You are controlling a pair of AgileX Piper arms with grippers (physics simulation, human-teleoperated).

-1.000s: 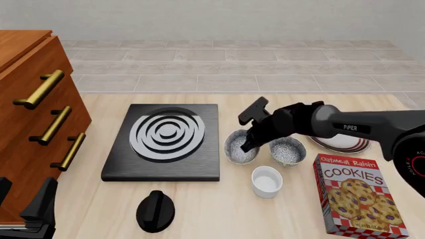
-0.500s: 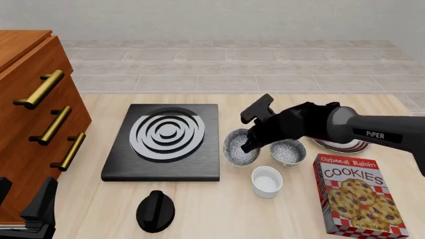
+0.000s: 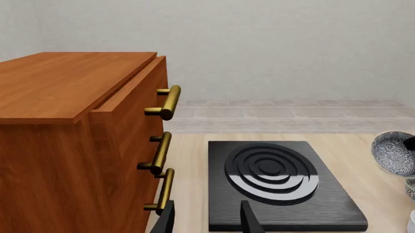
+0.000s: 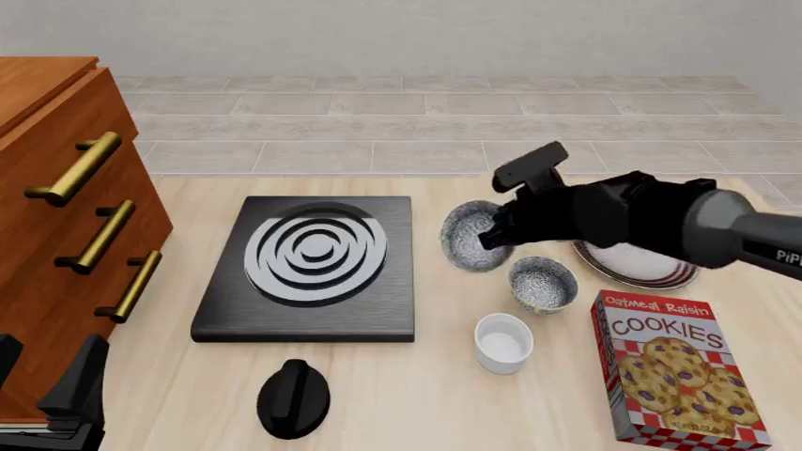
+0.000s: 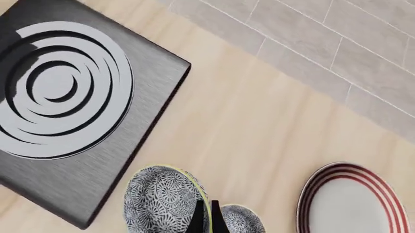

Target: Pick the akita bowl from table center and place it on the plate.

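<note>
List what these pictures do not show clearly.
- Plate: front view, far part behind the right arm; right wrist view, cut by the edge.
- Held bowl: front view, right rim behind the right gripper.
- Left gripper: only fingertips show, left wrist view.
- Cookie box: text too small below the title.

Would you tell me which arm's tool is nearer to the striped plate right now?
Right. The right tool holds the speckled bowl just left of the plate; the left tool sits at the table's near-left corner, far away.
</note>
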